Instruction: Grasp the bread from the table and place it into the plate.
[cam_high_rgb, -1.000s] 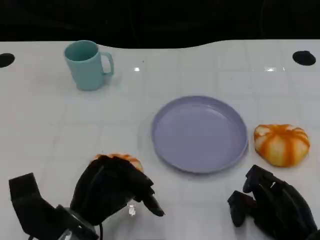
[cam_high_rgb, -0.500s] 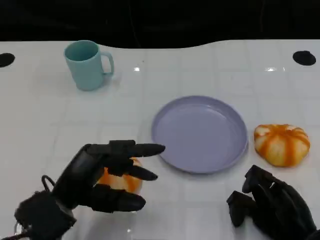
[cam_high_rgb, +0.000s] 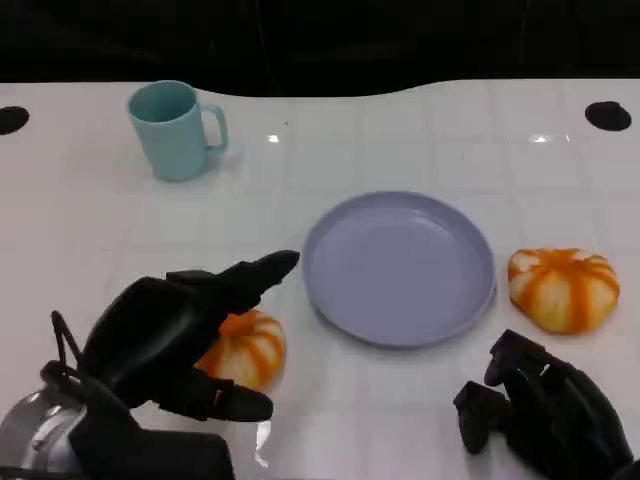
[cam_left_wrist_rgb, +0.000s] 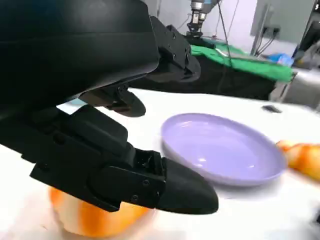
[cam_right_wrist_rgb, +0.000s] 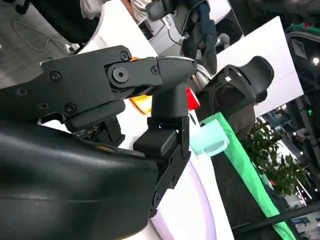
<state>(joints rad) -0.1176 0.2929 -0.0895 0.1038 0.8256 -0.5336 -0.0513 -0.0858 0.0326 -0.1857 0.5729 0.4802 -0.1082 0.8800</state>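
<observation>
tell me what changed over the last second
The left hand has opened: a second ago it was curled down over the near bread, now its fingers are spread, reaching toward the plate, with the bread uncovered on the table beside and under them. The bread has not visibly moved. The right hand, the plate, the other bread and the cup stayed as they were.

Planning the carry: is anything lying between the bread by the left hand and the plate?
Nothing visible. The bread sits under the left hand, and only bare table separates it from the plate. The cup and second bread sit aside.
</observation>
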